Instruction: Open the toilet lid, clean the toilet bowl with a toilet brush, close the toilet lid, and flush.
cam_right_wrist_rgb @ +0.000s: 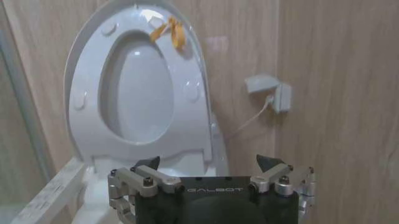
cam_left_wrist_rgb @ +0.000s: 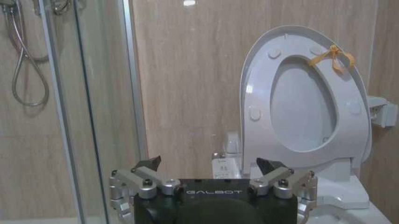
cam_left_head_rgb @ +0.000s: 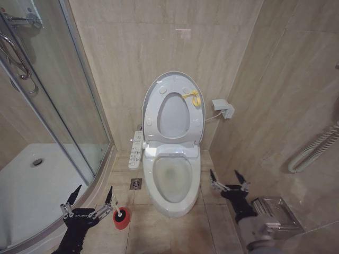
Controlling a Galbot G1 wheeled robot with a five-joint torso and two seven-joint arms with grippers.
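Toilet lid [cam_left_head_rgb: 174, 79] up, leaning back against the beige tiled wall [cam_left_head_rgb: 137, 42], with the ring-shaped seat [cam_left_head_rgb: 149, 114] raised against it and a yellow tag [cam_left_head_rgb: 193, 97] tied near the top of the ring. Same pair seen from the left wrist, lid [cam_left_wrist_rgb: 259, 51] standing tall, tag [cam_left_wrist_rgb: 332, 56] on the upper edge; from the right wrist too, lid [cam_right_wrist_rgb: 93, 32] upright, tag [cam_right_wrist_rgb: 169, 29] near the top.

Toilet bowl [cam_left_head_rgb: 174, 203] open and bare below, brownish tint down in the basin. Control panel [cam_left_head_rgb: 136, 150] sticking out on the shower side of the toilet. Floor drain [cam_left_head_rgb: 136, 183] set in the tiles just beside the base of the bowl.

Toilet brush [cam_left_head_rgb: 116, 206] standing in its red cup [cam_left_head_rgb: 122, 221] on the floor, between the shower tray [cam_left_head_rgb: 32, 196] and the bowl, thin white handle pointing up.

Left claw [cam_left_head_rgb: 91, 194] low at the front, fingers spread wide, holding nothing, one fingertip just beside the brush handle, contact not clear. Seen from its own wrist [cam_left_wrist_rgb: 209, 163], both dark tips well apart, shower glass [cam_left_wrist_rgb: 93, 93] off to one side.

Right claw [cam_left_head_rgb: 228, 176] on the other side of the bowl, well off the floor, also spread wide and empty. From its wrist [cam_right_wrist_rgb: 209, 162], tips apart, aimed toward the raised lid and a small white wall box [cam_right_wrist_rgb: 274, 91] with a cord.
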